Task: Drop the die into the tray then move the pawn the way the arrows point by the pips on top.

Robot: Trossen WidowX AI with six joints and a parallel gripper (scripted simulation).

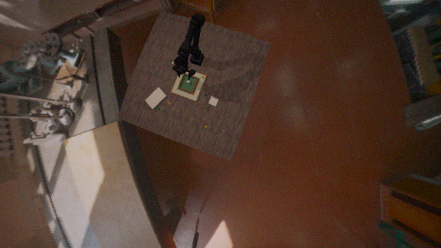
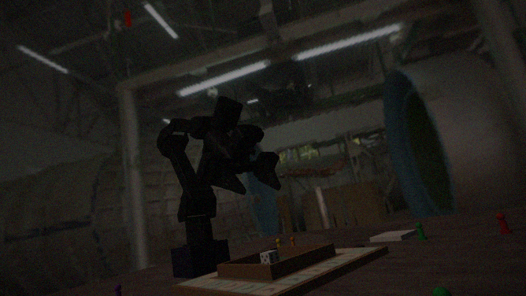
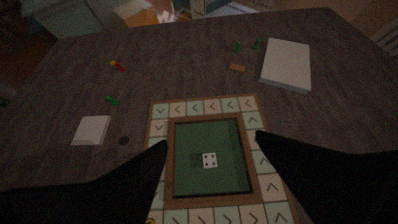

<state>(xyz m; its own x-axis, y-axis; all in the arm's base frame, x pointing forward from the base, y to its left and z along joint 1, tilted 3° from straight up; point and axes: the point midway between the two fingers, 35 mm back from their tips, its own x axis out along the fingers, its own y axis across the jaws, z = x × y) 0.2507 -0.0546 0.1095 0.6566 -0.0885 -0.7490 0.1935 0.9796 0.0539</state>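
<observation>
The white die (image 1: 188,81) (image 2: 269,257) (image 3: 209,160) is inside the tray's outline, with four pips on the face toward the wrist camera. A shadow lies beside it; whether it rests on the floor or is just above it is unclear. The wooden tray (image 2: 303,261) (image 3: 212,202) has a green floor and sits mid-board. The board (image 2: 354,253) (image 3: 160,111) has a ring of arrowed squares. A yellow pawn (image 1: 203,76) (image 2: 278,242) (image 3: 150,221) stands at a board corner, cut off in the wrist view. My gripper (image 2: 261,190) (image 3: 211,139) is open and empty, high above the tray.
A large white box (image 1: 156,97) (image 3: 287,65) and a small white block (image 1: 213,101) (image 3: 91,130) lie off the board. An orange pawn (image 1: 215,75) (image 2: 292,241), green pawns (image 3: 237,47), a red pawn (image 2: 502,224), an orange block (image 3: 237,67) and a dark disc (image 3: 124,140) are also around.
</observation>
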